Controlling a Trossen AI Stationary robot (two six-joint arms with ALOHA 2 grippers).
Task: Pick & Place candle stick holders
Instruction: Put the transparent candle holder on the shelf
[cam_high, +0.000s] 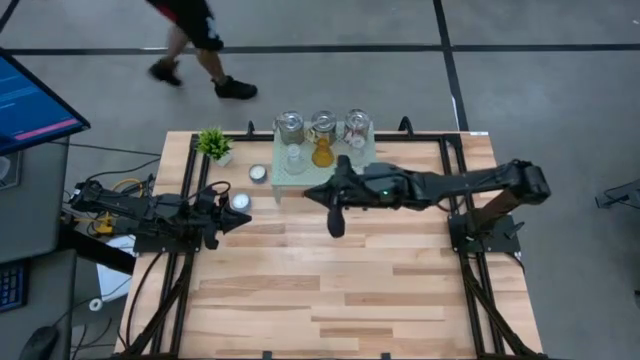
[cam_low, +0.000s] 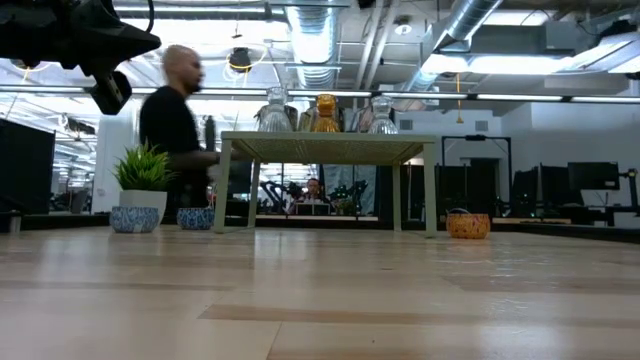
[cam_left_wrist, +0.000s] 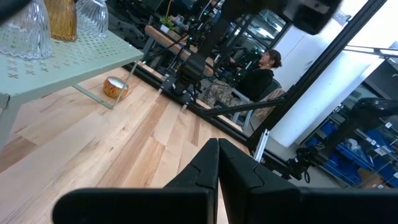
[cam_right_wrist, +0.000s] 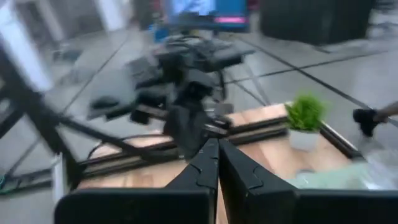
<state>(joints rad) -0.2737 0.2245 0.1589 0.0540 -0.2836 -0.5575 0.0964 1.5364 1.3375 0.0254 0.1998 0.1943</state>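
From the high view I judge the task partly done: the candle stick holders (cam_high: 322, 128) crowd the mesh stand (cam_high: 283, 176) at the table's (cam_high: 350, 300) far edge, one white cup (cam_high: 239, 201) by the left gripper (cam_high: 243, 218). The low and left wrist views reveal an orange cup (cam_low: 468, 225) beside the stand's leg. Both wrist views show fingers pressed together, the right gripper (cam_high: 335, 228) empty mid-table.

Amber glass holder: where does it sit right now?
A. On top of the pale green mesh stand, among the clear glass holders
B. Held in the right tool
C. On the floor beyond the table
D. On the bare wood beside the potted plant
A. The amber glass holder stands on the pale green mesh stand with clear glass holders around it; the low view shows it on the stand's top too.
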